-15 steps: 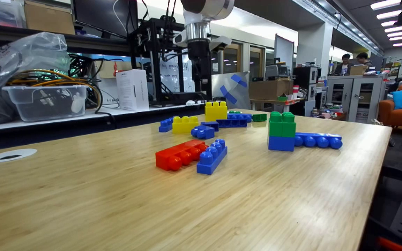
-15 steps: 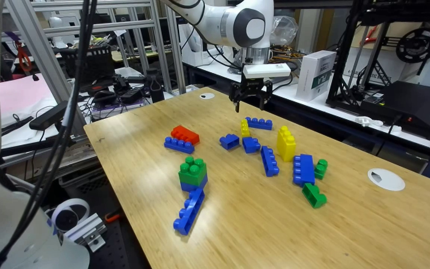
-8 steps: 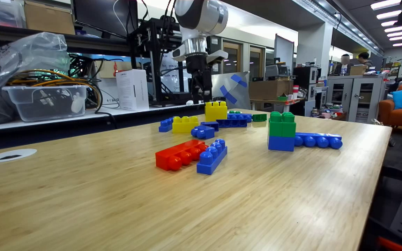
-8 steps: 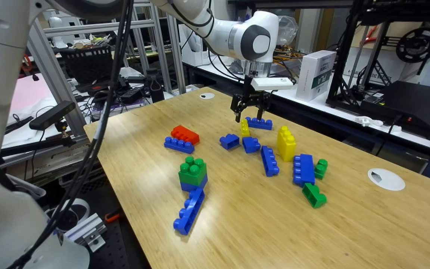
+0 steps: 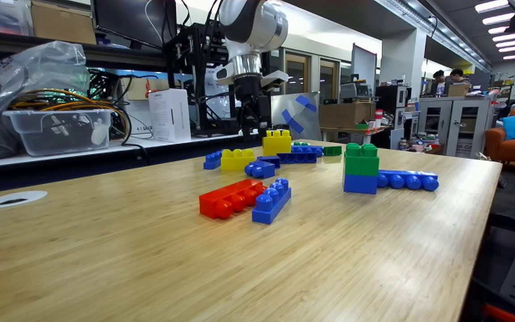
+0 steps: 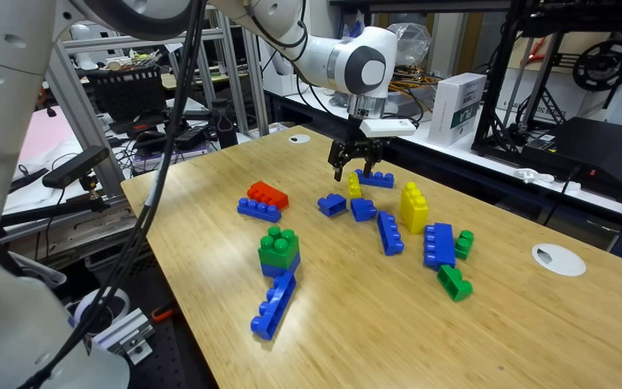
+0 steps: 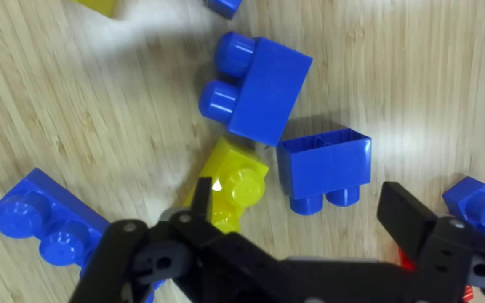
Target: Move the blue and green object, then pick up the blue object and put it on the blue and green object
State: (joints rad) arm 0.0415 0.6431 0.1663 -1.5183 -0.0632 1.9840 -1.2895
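Note:
The blue and green object, a tower with a green brick on a blue base (image 5: 360, 172), stands upright in both exterior views (image 6: 279, 252). It is out of the wrist view. Two small blue bricks lie on their sides close together, and I cannot tell which is meant. The first blue brick (image 7: 324, 164) also shows in both exterior views (image 5: 264, 170) (image 6: 332, 205). The second blue brick (image 7: 270, 90) lies beside it (image 6: 363, 209). My gripper (image 7: 297, 187) is open and empty above the bricks (image 5: 255, 129) (image 6: 352, 175). The first brick appears between and beyond its fingertips.
A small yellow brick (image 6: 354, 185) lies partly behind one finger in the wrist view (image 7: 242, 185). A tall yellow brick (image 6: 414, 208), a red-and-blue pair (image 6: 268, 195) and long blue bricks (image 6: 274, 305) are around. One long brick touches the tower.
My gripper has come down toward the bricks and stays open. In the last half second it has shifted slightly left in both exterior views. The bricks have not moved.

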